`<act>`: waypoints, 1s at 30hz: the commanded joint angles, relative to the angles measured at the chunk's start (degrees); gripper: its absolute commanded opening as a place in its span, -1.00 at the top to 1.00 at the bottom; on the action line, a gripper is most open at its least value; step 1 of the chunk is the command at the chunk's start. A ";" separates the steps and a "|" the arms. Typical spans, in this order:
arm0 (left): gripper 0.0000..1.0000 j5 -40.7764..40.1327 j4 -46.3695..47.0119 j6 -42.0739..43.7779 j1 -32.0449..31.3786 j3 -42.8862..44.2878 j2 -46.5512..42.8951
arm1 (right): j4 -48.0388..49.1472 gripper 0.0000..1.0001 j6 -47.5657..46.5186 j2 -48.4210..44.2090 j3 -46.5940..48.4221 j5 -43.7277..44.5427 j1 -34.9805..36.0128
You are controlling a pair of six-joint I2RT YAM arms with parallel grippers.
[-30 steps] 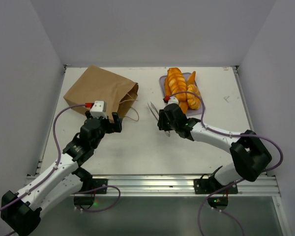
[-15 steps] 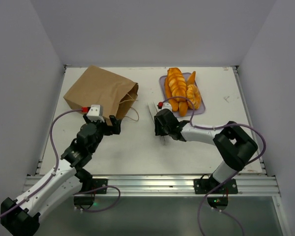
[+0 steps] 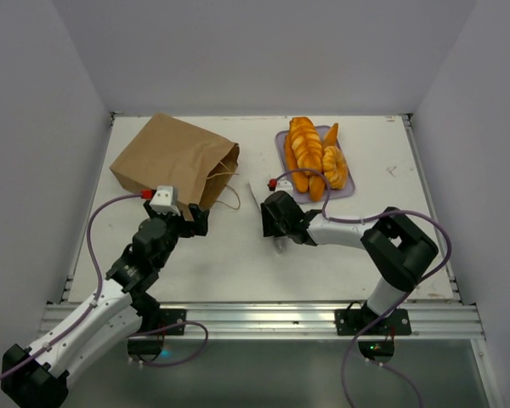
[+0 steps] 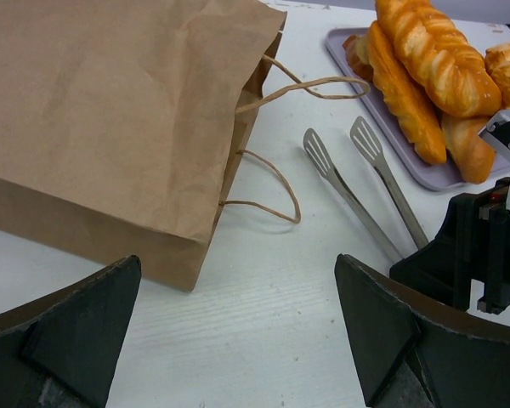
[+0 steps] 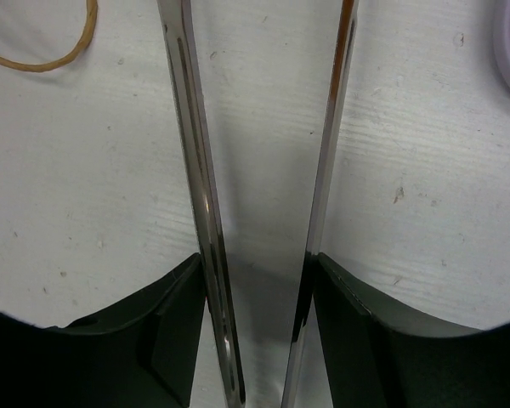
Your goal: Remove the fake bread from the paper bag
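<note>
The brown paper bag (image 3: pixel 174 157) lies on its side at the back left, mouth and string handles facing right; it fills the upper left of the left wrist view (image 4: pixel 110 110). Its inside is hidden. Several glossy orange bread pieces (image 3: pixel 310 153) lie piled on the lavender tray (image 3: pixel 350 190), also in the left wrist view (image 4: pixel 425 59). My left gripper (image 3: pixel 193 218) is open and empty (image 4: pixel 238 272), well above the table by the bag's mouth. My right gripper (image 3: pixel 274 228) is down at the table, its fingers pressed on the outer sides of both tong arms (image 5: pixel 259 263).
The metal tongs (image 4: pixel 357 195) lie on the table between bag and tray, arms spread, tips pointing away from me (image 5: pixel 191 153). A string handle (image 4: pixel 268 183) loops out onto the table. Grey walls close the back and sides.
My right gripper has moved left and down from beside the tray to the table with the tongs. My left arm has drawn back slightly toward me.
</note>
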 commanded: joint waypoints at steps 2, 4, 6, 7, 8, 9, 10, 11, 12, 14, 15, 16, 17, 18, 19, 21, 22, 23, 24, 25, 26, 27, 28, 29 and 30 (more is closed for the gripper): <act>-0.99 -0.68 3.40 0.54 0.19 -0.32 -0.71 | 0.72 -0.14 0.64 0.57 2.64 2.12 0.34; -0.99 -0.76 3.22 0.63 0.19 -0.23 -0.88 | 0.63 -0.16 0.55 0.57 2.82 2.03 0.34; -0.99 -0.85 3.13 0.72 0.19 -0.23 -1.23 | 0.45 -0.18 0.55 0.74 3.00 1.94 0.52; -0.99 -0.94 3.13 0.80 0.19 -0.23 -1.32 | 0.45 -0.23 0.46 0.75 3.26 1.94 0.61; -0.99 -0.94 3.05 0.89 0.19 -0.23 -1.23 | 0.45 -0.31 0.46 0.83 3.43 1.94 0.78; -0.99 -1.03 2.96 0.98 0.19 -0.14 -1.32 | 0.45 -0.34 0.37 1.09 3.70 2.03 0.87; -0.99 -1.03 2.87 0.98 0.19 -0.14 -1.32 | 0.45 -0.36 0.29 1.18 3.79 2.03 1.05; -0.99 -1.11 2.87 0.98 0.19 -0.14 -1.41 | -1.03 -0.38 0.20 1.27 3.96 2.11 1.13; -0.99 -1.03 2.87 0.89 0.19 -0.23 -1.41 | -1.13 -0.43 0.20 1.27 4.14 2.11 1.13; -0.99 -1.12 3.04 0.89 0.19 -0.49 -1.58 | -1.57 -0.58 0.28 1.36 4.31 2.38 1.31; -0.99 -1.20 3.13 0.89 0.19 -0.84 -1.76 | -1.66 -0.61 0.29 1.27 4.31 2.47 1.31; -0.99 -1.20 3.39 0.80 0.19 -1.02 -1.94 | -2.01 -0.70 0.29 1.01 4.49 2.47 1.40; -0.99 -1.20 3.57 0.89 0.19 -1.28 -2.37 | -2.36 -0.77 0.29 0.84 4.66 2.47 1.49; -0.99 -1.12 3.75 0.89 0.19 -1.72 -2.55 | -2.71 -0.85 0.20 0.49 4.93 2.73 1.49; -0.99 -1.03 4.18 0.89 0.19 -1.98 -2.81 | -2.98 -0.91 0.20 0.22 5.10 2.99 1.49; -0.99 -0.68 4.71 0.98 0.19 -2.68 -3.69 | -4.38 -0.97 -0.07 -1.18 5.63 3.78 1.57; -0.99 -0.50 5.32 0.89 0.19 -2.95 -3.96 | -5.34 -0.97 -0.24 -1.71 5.89 4.48 1.66; -0.99 -0.24 5.50 1.15 0.19 -3.21 -4.48 | -5.79 -0.97 -0.42 -2.93 5.98 4.75 1.58; -0.99 -0.15 5.68 1.24 0.19 -3.56 -4.66 | -6.05 -0.97 -0.59 -3.64 5.98 4.75 1.57; -0.99 -0.15 5.94 1.24 0.10 -3.74 -4.84 | -6.32 -0.97 -0.77 -4.34 5.98 4.93 1.57; -0.99 -0.06 6.03 1.33 0.19 -3.92 -5.01 | -6.75 -0.97 -1.03 -6.01 5.90 4.93 1.57; -0.99 0.03 6.12 1.33 0.19 -4.27 -5.10 | -6.67 -0.97 -1.21 -6.98 5.46 4.84 1.57; -0.99 0.11 6.47 1.24 0.19 -4.36 -5.19 | -6.58 -0.97 -1.47 -7.95 5.20 4.84 1.57; -0.99 0.11 6.65 0.90 0.19 -4.53 -5.45 | -6.67 -0.97 -1.56 -8.91 4.93 5.27 1.57; -0.99 0.03 6.65 0.54 0.19 -4.97 -5.54 | -7.19 -0.97 -1.73 -10.58 5.02 5.63 1.57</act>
